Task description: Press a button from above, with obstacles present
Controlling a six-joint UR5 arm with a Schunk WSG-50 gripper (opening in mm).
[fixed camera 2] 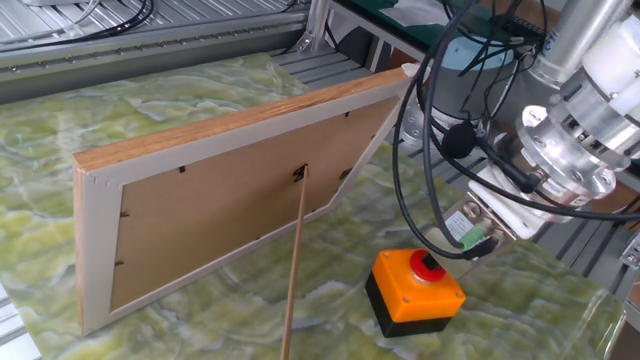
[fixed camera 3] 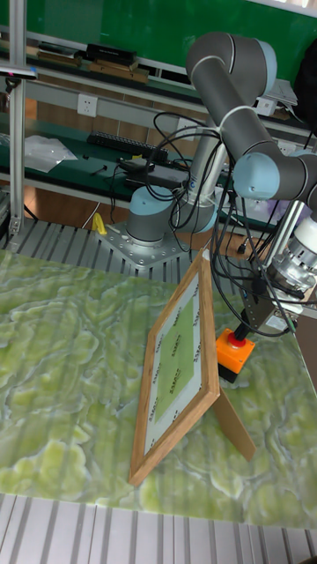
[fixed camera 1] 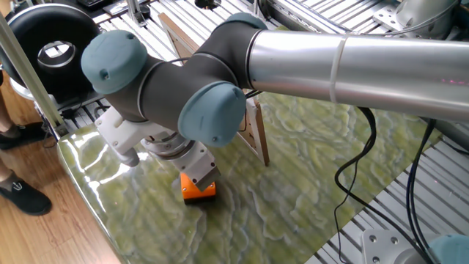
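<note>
Directly beneath my tool, the button [fixed camera 2: 426, 266] sits at lower right of the other fixed view, its red dome just under the gripper [fixed camera 2: 478, 232], which hangs low over it from the upper right; whether tip and dome touch I cannot tell. That vertical line is what the coming press turns on, as I judge it: the dome lies below the jaws and a shade toward frame left, so a short straight drop should do it, with little sideways correction. In one fixed view the gripper [fixed camera 1: 199, 170] covers the dome entirely, and only the orange base of the button [fixed camera 1: 198, 190] peeks out at lower centre on the green marbled desk [fixed camera 1: 293, 191]. The jaws are closed. The button itself looks small: a round red cap seated on a square orange lid over a dark lower body, standing flat and square on the desk. The obstacles [fixed camera 2: 230, 200], a framed brown board leaning upright with a thin strut propping it, fill the left and centre of the other fixed view, well left of the button. In the tall fixed view the button [fixed camera 3: 232, 345] sits just right of the board's upper edge [fixed camera 3: 180, 370], near but apart.
</note>
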